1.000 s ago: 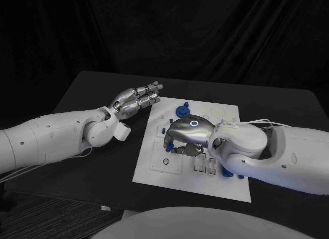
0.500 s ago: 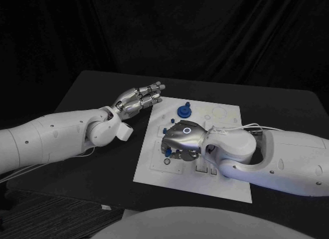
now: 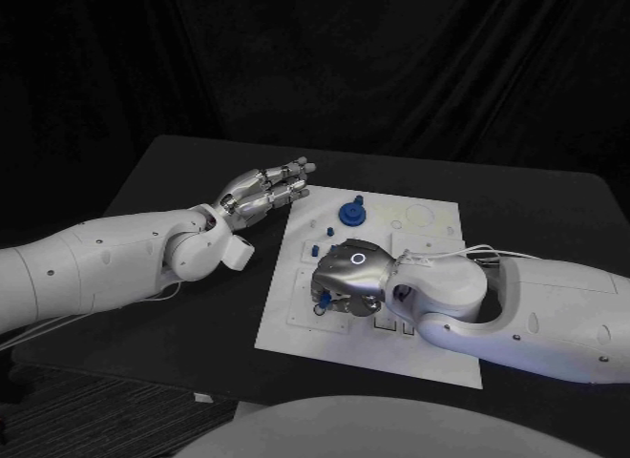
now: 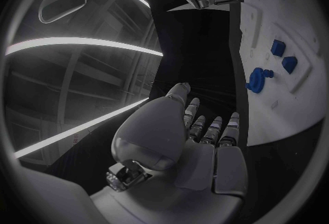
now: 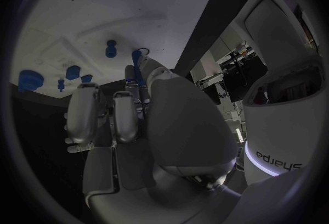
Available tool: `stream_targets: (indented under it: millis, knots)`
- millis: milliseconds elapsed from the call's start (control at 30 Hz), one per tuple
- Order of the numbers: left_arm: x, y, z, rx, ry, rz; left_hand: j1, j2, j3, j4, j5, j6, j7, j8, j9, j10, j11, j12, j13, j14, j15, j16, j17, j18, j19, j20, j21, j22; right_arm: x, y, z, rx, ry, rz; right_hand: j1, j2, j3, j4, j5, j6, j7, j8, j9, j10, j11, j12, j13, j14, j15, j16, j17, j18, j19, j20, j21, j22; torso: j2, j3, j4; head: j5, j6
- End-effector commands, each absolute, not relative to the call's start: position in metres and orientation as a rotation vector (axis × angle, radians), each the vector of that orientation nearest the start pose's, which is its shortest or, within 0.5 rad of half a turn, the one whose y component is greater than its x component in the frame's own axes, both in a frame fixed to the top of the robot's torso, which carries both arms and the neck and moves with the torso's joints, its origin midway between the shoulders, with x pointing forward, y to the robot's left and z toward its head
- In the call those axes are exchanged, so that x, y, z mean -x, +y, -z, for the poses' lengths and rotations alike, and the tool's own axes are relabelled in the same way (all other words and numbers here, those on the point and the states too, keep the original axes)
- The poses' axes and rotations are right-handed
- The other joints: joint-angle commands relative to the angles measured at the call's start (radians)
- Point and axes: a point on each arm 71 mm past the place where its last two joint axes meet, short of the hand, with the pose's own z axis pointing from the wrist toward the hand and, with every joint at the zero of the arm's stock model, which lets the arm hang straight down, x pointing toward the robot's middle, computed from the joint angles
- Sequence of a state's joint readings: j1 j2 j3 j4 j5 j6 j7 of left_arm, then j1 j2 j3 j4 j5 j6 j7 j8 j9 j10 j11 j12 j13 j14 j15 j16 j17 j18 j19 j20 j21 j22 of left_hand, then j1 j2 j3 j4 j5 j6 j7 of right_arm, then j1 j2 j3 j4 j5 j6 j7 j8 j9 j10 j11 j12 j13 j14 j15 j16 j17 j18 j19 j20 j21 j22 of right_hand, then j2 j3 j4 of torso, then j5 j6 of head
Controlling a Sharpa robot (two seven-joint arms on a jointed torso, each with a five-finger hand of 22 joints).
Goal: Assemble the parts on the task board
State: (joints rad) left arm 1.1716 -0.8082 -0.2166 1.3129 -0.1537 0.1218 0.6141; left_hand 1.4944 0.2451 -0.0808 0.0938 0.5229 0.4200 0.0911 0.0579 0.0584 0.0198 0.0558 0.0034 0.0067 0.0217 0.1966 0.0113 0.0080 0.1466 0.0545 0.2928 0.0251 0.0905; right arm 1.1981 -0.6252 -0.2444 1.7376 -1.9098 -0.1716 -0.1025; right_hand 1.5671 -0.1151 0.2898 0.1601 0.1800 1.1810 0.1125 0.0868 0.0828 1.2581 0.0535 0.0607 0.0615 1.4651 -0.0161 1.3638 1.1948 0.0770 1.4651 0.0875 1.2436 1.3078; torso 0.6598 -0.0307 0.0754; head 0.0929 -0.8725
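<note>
The white task board (image 3: 439,353) lies in the middle of the black table. My right hand (image 3: 346,277) hangs low over the board's left-middle area, fingers curled downward. It pinches a small blue part (image 5: 136,65) at its fingertips, and the part (image 3: 321,299) peeks out under the hand. A round blue part (image 3: 351,212) stands near the board's far edge, with a small blue peg (image 3: 327,229) beside it. My left hand (image 3: 267,191) hovers off the board's far-left corner, fingers straight and holding nothing. The left hand (image 4: 199,136) faces the board (image 4: 274,108).
More blue parts stand in the board: a round one (image 4: 258,79) and two blocky ones (image 4: 277,47) (image 4: 289,63). A blue peg (image 5: 111,47) stands just beyond my right fingertips. Bare black table (image 3: 178,315) lies left of the board.
My right hand has moved left and towards the board's near side, sinking closer to its surface with the blue part. The left hand has stayed put.
</note>
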Motion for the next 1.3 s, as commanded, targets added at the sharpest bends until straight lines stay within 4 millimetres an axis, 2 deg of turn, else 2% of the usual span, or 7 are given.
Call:
stream_targets:
  millis: [33, 567, 800, 1133, 1233, 1300]
  knots:
    - [-0.479, 0.233, 0.248, 0.85, 1.605, 1.806, -0.014, 0.0, 0.008, 0.0, 0.0, 0.006, 0.0, 0.004, 0.001, -0.001, 0.004, 0.003, 0.0, -0.001, -0.001, 0.002, 0.0, -0.014, -0.003, -0.001, -0.002, 0.002, -0.367, -0.04, 0.234, 0.949, 1.594, -0.802, 0.002, -0.007, 0.007, -0.002, 0.005, -0.001, 0.001, -0.004, 0.0, 0.009, 0.001, 0.005, 0.002, 0.043, -0.008, 0.007, 0.001, -0.013, 0.015, -0.008, 0.004, 0.18, 0.0, -0.0006, 0.0008, 0.001, 0.0]
    - [-0.479, 0.232, 0.25, 0.854, 1.614, 1.805, -0.015, 0.001, 0.01, 0.0, 0.0, 0.009, 0.0, 0.005, 0.001, 0.0, 0.005, 0.003, 0.001, -0.001, 0.0, 0.002, 0.0, -0.014, -0.004, -0.001, -0.002, 0.001, -0.364, -0.035, 0.241, 0.945, 1.602, -0.817, -0.001, -0.011, 0.017, -0.01, 0.002, 0.012, -0.002, -0.003, 0.003, 0.034, -0.005, 0.009, 0.004, 0.043, -0.013, 0.009, 0.002, -0.015, 0.016, -0.011, 0.015, 0.182, -0.001, -0.0009, 0.001, 0.007, 0.0]
    - [-0.479, 0.232, 0.25, 0.855, 1.615, 1.803, -0.016, 0.001, 0.011, 0.0, 0.0, 0.012, 0.001, 0.006, 0.002, -0.001, 0.005, 0.003, 0.0, -0.001, 0.0, 0.002, 0.0, -0.013, -0.003, -0.001, -0.002, 0.002, -0.364, -0.037, 0.245, 0.947, 1.621, -0.807, -0.004, -0.014, 0.018, -0.012, -0.001, 0.012, -0.002, -0.005, 0.003, 0.038, -0.006, 0.009, 0.004, 0.043, -0.014, 0.009, 0.001, -0.017, 0.018, -0.012, 0.025, 0.184, -0.002, -0.0018, 0.0007, 0.002, 0.0]
    - [-0.479, 0.232, 0.252, 0.858, 1.62, 1.802, -0.016, 0.001, 0.011, 0.0, 0.0, 0.012, 0.001, 0.006, 0.002, -0.001, 0.005, 0.003, 0.0, -0.001, 0.0, 0.002, 0.0, -0.013, -0.003, -0.001, -0.002, 0.002, -0.363, -0.037, 0.247, 0.944, 1.624, -0.811, -0.006, -0.014, 0.022, -0.016, -0.003, 0.018, -0.005, -0.004, 0.006, 0.051, -0.01, 0.012, 0.006, 0.042, -0.016, 0.01, 0.002, -0.017, 0.018, -0.014, 0.029, 0.185, -0.001, -0.0005, 0.0014, 0.003, 0.0]
    - [-0.479, 0.232, 0.252, 0.86, 1.621, 1.802, -0.016, 0.001, 0.011, 0.0, 0.0, 0.012, 0.001, 0.006, 0.002, -0.001, 0.005, 0.003, 0.0, -0.001, 0.0, 0.002, 0.0, -0.013, -0.003, -0.001, -0.002, 0.002, -0.363, -0.037, 0.248, 0.944, 1.631, -0.803, -0.017, -0.02, 0.022, -0.013, -0.003, 0.003, -0.001, -0.015, 0.003, 0.04, -0.006, 0.004, 0.004, 0.04, -0.014, 0.006, -0.006, -0.016, 0.014, -0.014, 0.023, 0.184, -0.001, -0.0009, 0.0013, 0.001, 0.0]
    - [-0.479, 0.232, 0.253, 0.86, 1.622, 1.801, -0.016, 0.001, 0.011, 0.0, 0.0, 0.012, 0.001, 0.006, 0.002, -0.001, 0.005, 0.003, 0.0, -0.001, 0.0, 0.002, 0.0, -0.013, -0.003, -0.001, -0.002, 0.002, -0.364, -0.038, 0.248, 0.945, 1.638, -0.795, -0.032, -0.028, 0.025, -0.006, -0.005, -0.026, 0.009, -0.026, -0.003, 0.004, 0.006, -0.001, 0.001, 0.035, -0.004, 0.001, -0.015, -0.015, 0.008, -0.008, 0.013, 0.181, -0.002, -0.0011, 0.0013, 0.002, 0.0]
